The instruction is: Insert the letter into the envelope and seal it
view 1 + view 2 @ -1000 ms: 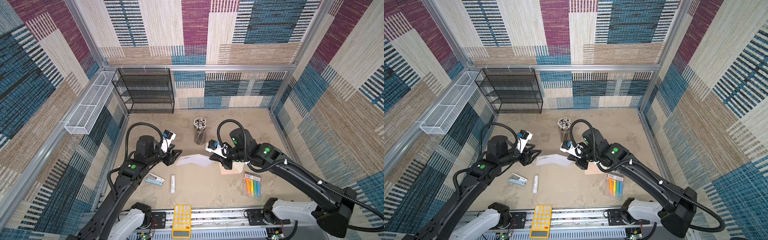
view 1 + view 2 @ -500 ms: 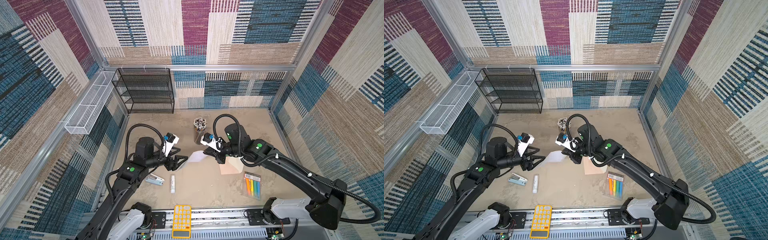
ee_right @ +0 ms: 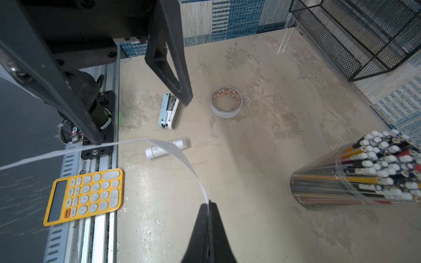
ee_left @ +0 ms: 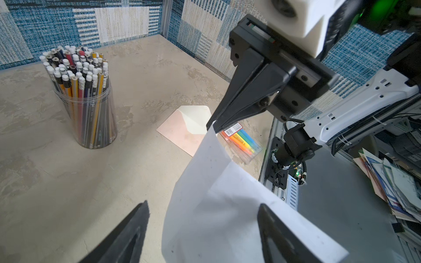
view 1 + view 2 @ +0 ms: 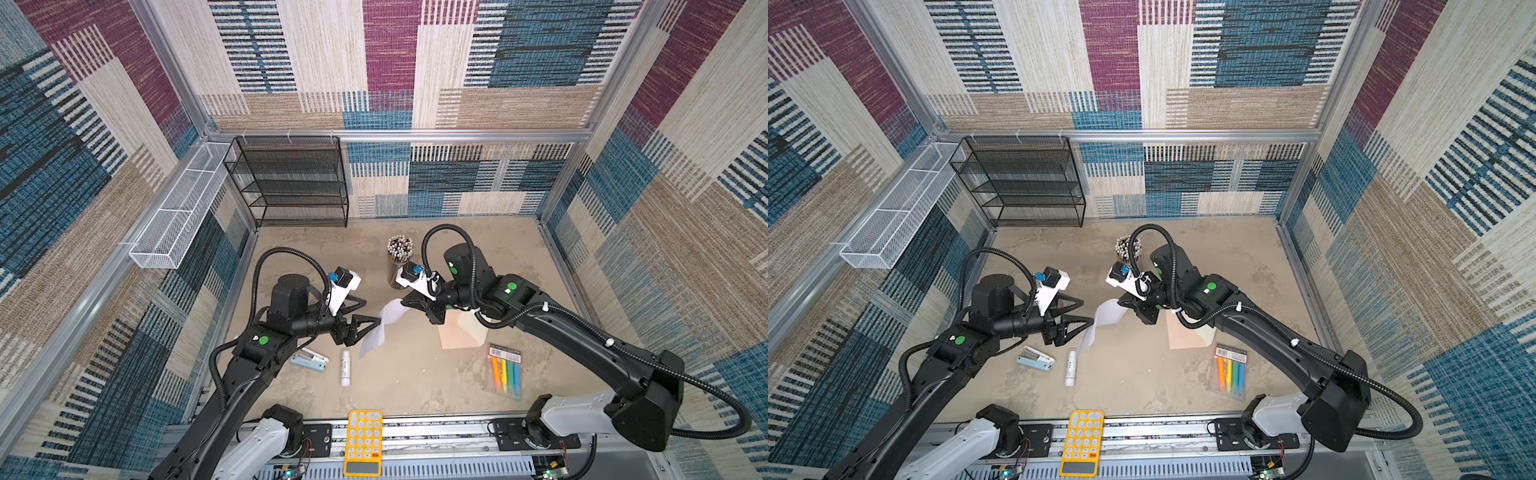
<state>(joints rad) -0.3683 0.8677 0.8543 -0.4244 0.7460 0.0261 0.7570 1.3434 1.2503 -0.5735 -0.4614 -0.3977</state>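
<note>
My right gripper (image 5: 405,303) (image 3: 209,202) is shut on one edge of the white letter (image 5: 384,324) (image 5: 1104,316), holding it above the table. The sheet hangs down, bent at its crease. Its lower half (image 4: 216,205) reaches between the spread fingers of my left gripper (image 5: 372,311) (image 5: 1088,311), which is open and grips nothing. The peach-tan envelope (image 5: 461,332) (image 4: 184,132) lies flat on the table under the right arm with its cream flap open. In both top views the arm partly covers it.
A jar of pencils (image 5: 400,253) stands behind the grippers. A glue stick (image 5: 345,368), a stapler (image 5: 309,359), a highlighter pack (image 5: 505,372) and a yellow calculator (image 5: 363,440) lie toward the front. A tape roll (image 3: 226,102) lies under the left arm. A black mesh shelf (image 5: 291,183) stands at the back.
The left jaws have spread wider. The right gripper moved a little back and left, and the sheet went from nearly flat to hanging from it.
</note>
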